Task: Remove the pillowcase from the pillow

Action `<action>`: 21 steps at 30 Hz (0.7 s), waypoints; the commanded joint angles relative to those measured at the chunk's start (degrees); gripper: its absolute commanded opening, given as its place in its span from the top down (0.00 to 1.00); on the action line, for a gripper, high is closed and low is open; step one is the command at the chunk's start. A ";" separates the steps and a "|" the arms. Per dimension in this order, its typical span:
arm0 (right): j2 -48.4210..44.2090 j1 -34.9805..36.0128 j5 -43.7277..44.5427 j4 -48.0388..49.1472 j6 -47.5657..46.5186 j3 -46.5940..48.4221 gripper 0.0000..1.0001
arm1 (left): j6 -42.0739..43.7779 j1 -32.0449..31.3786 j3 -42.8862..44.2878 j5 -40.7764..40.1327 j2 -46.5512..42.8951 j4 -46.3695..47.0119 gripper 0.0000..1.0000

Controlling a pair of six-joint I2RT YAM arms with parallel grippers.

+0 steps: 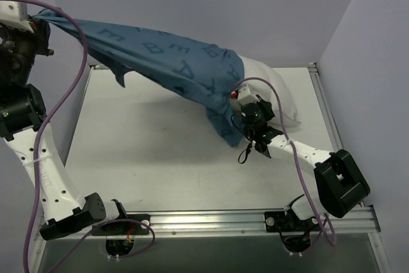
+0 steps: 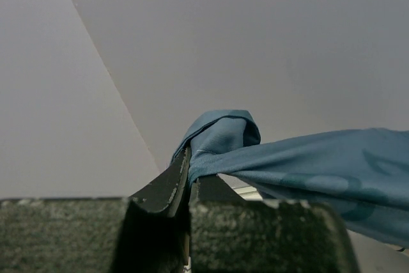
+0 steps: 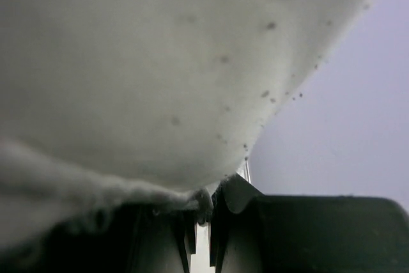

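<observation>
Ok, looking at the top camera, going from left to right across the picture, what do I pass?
The left gripper → the pillowcase, stretched taut → the pillow, bare end → the right arm's elbow.

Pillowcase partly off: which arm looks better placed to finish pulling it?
Left, probably: the left gripper is shut on the pillowcase, stretched away from the pillow, which the right gripper pinches.

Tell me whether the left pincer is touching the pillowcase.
Touching. The left wrist view shows the left pincer shut on a bunched fold of the pillowcase, with blue fabric pinched between its fingers.
</observation>
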 commanded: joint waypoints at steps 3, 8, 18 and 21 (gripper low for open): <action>-0.22 -12.12 2.99 -7.73 4.59 -0.01 1.00 | -1.64 6.12 12.29 -9.26 2.70 7.81 0.98; -0.39 -18.63 -0.78 -9.32 7.41 0.78 1.00 | -6.81 14.29 27.94 -12.00 12.19 7.11 0.98; -1.53 -20.57 -7.38 -11.17 10.58 1.22 1.00 | -16.24 12.38 20.62 0.93 8.97 19.82 0.98; -1.97 -21.62 -7.74 -12.57 10.40 1.39 1.00 | -15.10 12.02 23.46 -5.03 9.29 14.88 0.98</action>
